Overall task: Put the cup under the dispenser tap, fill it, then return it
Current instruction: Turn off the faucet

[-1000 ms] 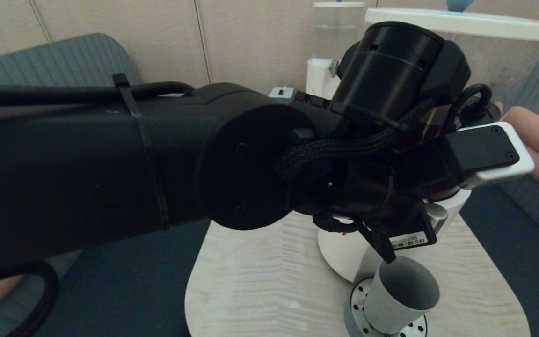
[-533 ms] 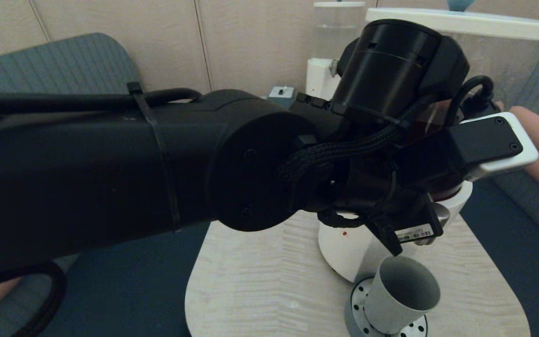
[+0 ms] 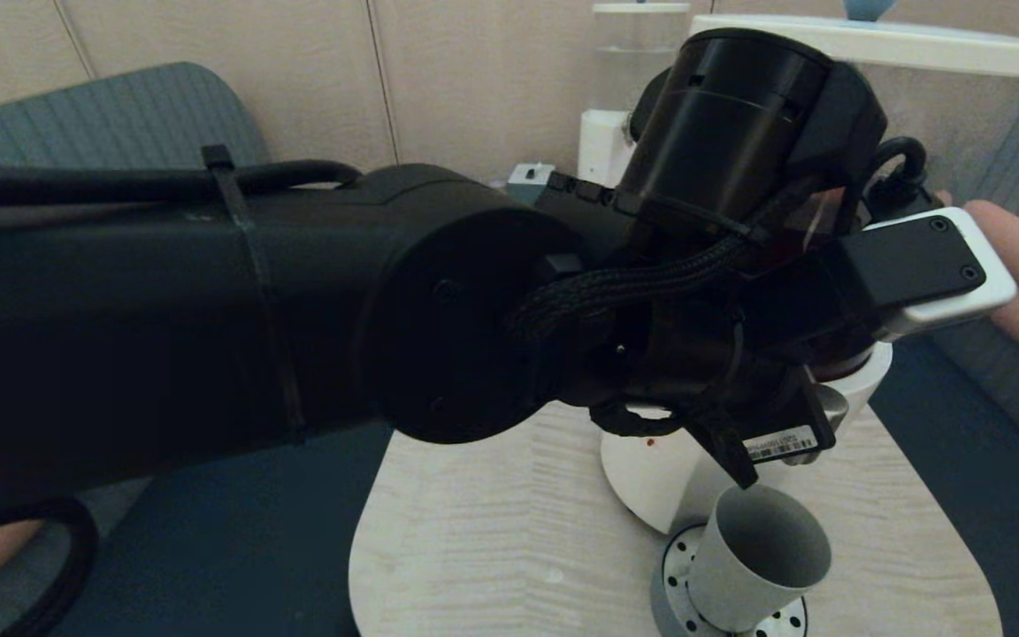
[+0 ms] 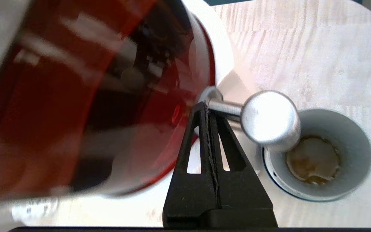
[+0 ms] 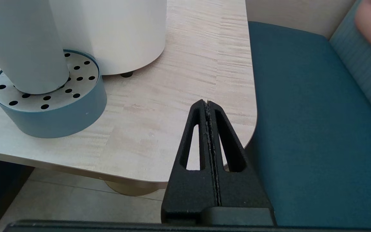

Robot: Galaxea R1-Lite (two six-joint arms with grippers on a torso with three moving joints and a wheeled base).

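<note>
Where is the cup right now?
In the head view the cup stands on the perforated drip tray, under the dispenser tap, near the table's front right.

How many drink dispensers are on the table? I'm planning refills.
2. The large dispenser with the dark brown liquid stands just behind the cup; a smaller clear-liquid dispenser stands behind it by the wall. The left arm may hide others.

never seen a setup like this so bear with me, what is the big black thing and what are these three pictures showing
The big black shape is the robot's left arm, seen from its head camera. The other two pictures come from cameras behind each hand.

The left hand, fingers shut and holding nothing, sits at the neck of the brushed-steel dispenser tap on the tank of dark brown liquid. Below the tap, the small grey-green cup stands on a round perforated drip tray, a little liquid inside.

The right hand, also shut and empty, waits beside the pale wooden table.
</note>
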